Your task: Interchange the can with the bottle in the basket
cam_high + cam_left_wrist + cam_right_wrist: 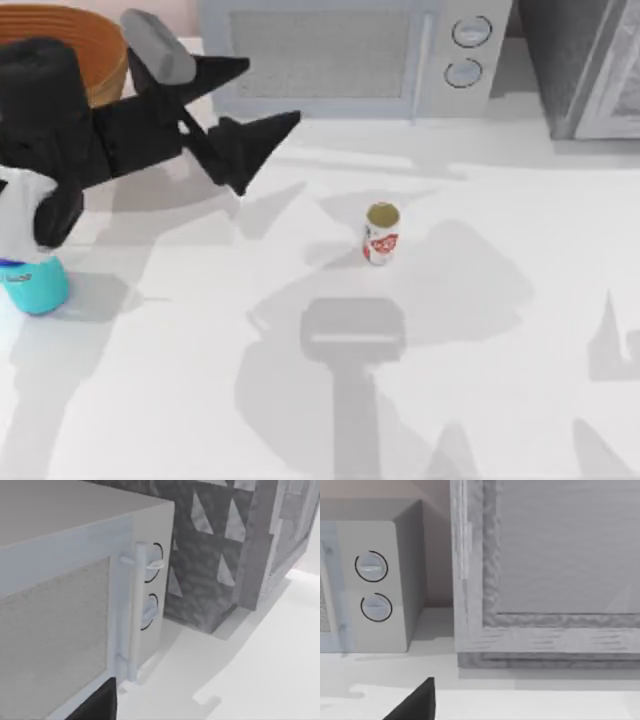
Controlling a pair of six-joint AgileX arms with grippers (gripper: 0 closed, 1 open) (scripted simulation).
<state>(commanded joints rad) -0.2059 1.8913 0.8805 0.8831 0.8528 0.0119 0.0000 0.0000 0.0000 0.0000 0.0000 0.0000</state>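
The white table (480,330) is the biggest thing I see from above. At its back stands a pale microwave (355,55) with two round knobs, and next to that, at the far right, a grey cabinet (590,65).

My left arm (60,130) is big and black and hangs over the far left part of the table. Its gripper, the left gripper (262,98), points toward the microwave, and its two sharp black fingers (265,132) are spread wide apart with nothing between them. In the left wrist view I see the microwave door, its handle and the knobs up close, with a black fingertip at the edge.

The basket (75,45) sits in the far left corner, round and orange-brown, partly under my left arm.

The bottle (35,285) stands on the table at the left edge, well in front of the basket. It is blue-green and my arm hides its top.

The can (381,233) stands upright near the middle of the table, white with red marks and a dull gold top. It is well apart from the bottle and the basket.

I cannot tell if my right gripper is open or closed.
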